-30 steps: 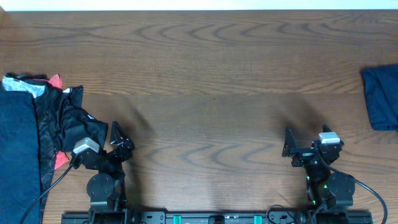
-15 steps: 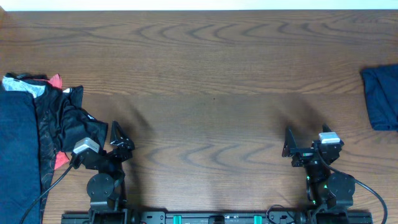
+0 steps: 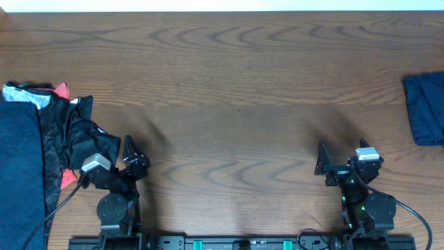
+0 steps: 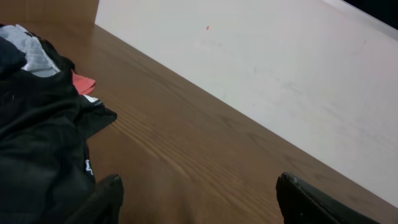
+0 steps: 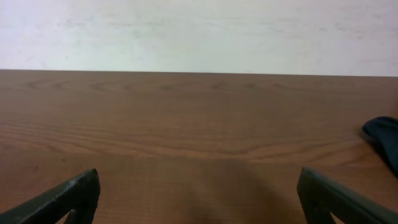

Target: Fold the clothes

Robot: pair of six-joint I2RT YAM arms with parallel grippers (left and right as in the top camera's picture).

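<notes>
A heap of dark clothes (image 3: 66, 139) lies at the table's left edge, black cloth with red and grey bits; it also shows in the left wrist view (image 4: 37, 124). A navy garment (image 3: 19, 173) lies flat beside it at the far left. A folded navy garment (image 3: 424, 107) lies at the right edge, its corner showing in the right wrist view (image 5: 384, 137). My left gripper (image 3: 129, 154) is open and empty near the front edge, just right of the heap; its fingers frame bare wood (image 4: 199, 202). My right gripper (image 3: 321, 161) is open and empty at the front right (image 5: 199, 199).
The brown wooden table (image 3: 236, 90) spans the view, with a white wall behind its far edge (image 5: 199, 31). The two arm bases stand at the front edge.
</notes>
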